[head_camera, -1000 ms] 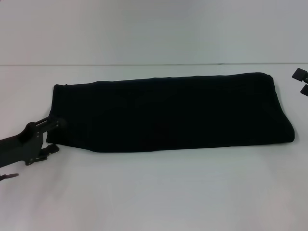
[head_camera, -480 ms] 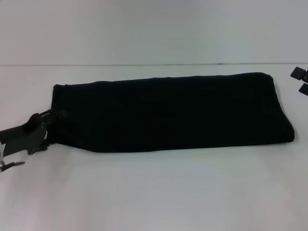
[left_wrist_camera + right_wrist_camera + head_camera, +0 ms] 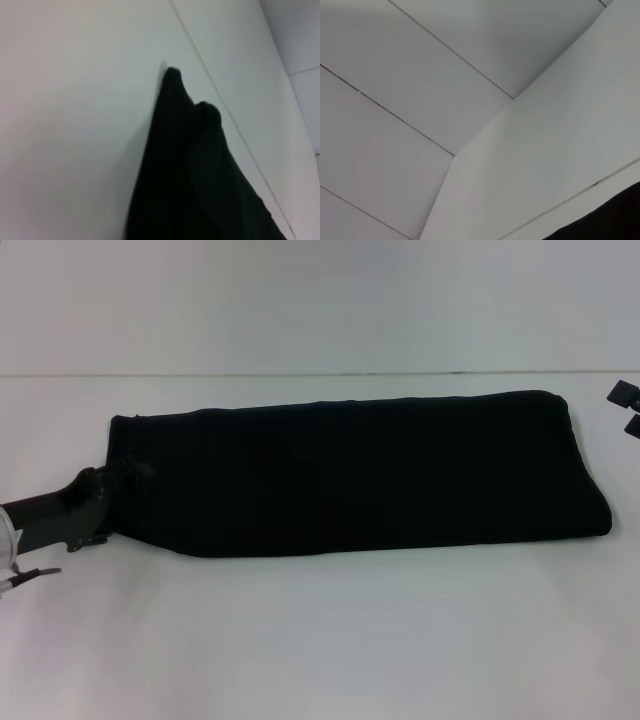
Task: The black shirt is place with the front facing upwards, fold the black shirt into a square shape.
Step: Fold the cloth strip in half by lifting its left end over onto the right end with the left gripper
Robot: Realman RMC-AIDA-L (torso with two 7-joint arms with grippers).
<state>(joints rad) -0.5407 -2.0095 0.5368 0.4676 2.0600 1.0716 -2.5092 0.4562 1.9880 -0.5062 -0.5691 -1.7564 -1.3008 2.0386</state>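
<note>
The black shirt (image 3: 360, 475) lies on the white table (image 3: 330, 640) as a long folded strip running left to right, plain black side up, no print showing. My left gripper (image 3: 122, 488) sits low at the strip's left end, against the near left corner, black on black. The left wrist view shows that end of the shirt (image 3: 200, 180) close up, bunched into two soft peaks. My right gripper (image 3: 627, 410) hangs at the far right edge of the head view, just beyond the strip's right end, open and holding nothing. A corner of the shirt (image 3: 610, 220) shows in the right wrist view.
A pale wall (image 3: 320, 300) rises behind the table's back edge (image 3: 320, 374). Bare white tabletop stretches in front of the shirt.
My left gripper has slid right and slightly away from me, from over the shirt's left edge to a little further over the cloth. The shirt and right gripper have hardly moved.
</note>
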